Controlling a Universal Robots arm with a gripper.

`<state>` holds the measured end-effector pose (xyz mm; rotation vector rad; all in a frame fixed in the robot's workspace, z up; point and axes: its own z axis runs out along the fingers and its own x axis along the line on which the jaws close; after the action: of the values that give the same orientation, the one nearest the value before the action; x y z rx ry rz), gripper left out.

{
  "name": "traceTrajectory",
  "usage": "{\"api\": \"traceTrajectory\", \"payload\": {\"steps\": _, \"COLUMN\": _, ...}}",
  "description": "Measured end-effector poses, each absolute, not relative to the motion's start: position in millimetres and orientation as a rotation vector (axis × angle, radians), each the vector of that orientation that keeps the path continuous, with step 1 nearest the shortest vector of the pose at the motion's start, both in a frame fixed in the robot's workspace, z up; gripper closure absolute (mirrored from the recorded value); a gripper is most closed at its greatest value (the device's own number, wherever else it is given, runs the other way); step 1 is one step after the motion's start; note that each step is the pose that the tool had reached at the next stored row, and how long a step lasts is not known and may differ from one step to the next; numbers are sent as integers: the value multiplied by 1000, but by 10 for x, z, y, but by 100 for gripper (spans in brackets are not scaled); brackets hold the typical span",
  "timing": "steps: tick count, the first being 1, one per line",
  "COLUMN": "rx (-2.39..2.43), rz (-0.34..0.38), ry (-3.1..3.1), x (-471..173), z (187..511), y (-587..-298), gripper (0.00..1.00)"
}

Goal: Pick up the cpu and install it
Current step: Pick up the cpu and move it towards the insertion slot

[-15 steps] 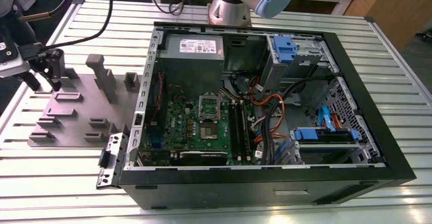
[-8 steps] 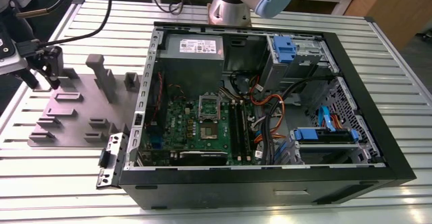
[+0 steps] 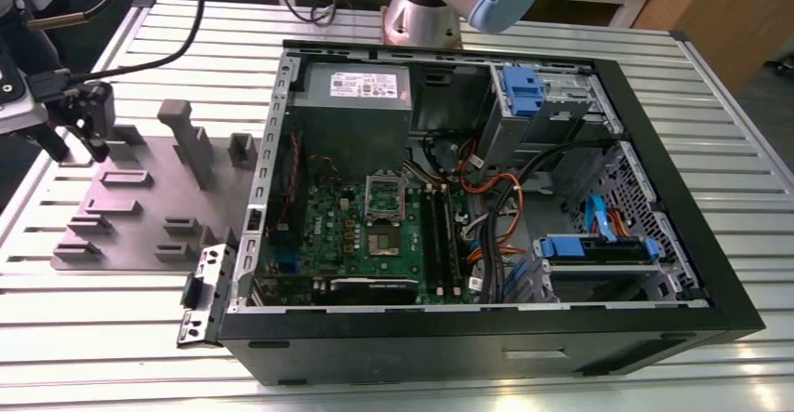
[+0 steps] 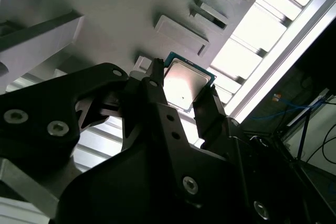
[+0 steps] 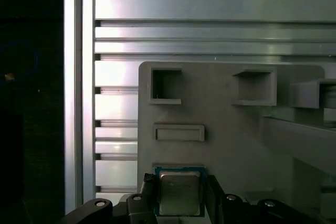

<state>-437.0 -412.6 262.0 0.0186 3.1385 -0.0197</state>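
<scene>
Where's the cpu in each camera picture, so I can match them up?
First wrist view: small square silver-topped cpu gripped by the black tool near the grey slotted plate's edge.
Second wrist view: cpu between the tool's fingers.
Exterior view: too small to tell; tool at the exterior view's left.
Shared landmark: the plate.

We see a table (image 3: 112, 356) topped with ribbed, silvery metal slats. In the exterior view a black computer case (image 3: 496, 361) sits directly on it, lying on its side with the open face up. It takes up the middle and the three o'clock half of the table. At nine o'clock from the case, just beside its wall, lies a flat grey plate (image 3: 137, 221) with raised blocks and shallow pockets. At twelve o'clock the arm's round foot (image 3: 419, 23) stands at the table's far edge.
</scene>
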Motion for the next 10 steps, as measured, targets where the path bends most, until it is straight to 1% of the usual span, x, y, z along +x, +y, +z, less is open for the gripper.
{"api": "traceTrajectory", "payload": {"steps": 10, "rx": 19, "rz": -20, "ry": 3138, "x": -4370, "z": 2657, "y": -4125, "gripper": 53}}
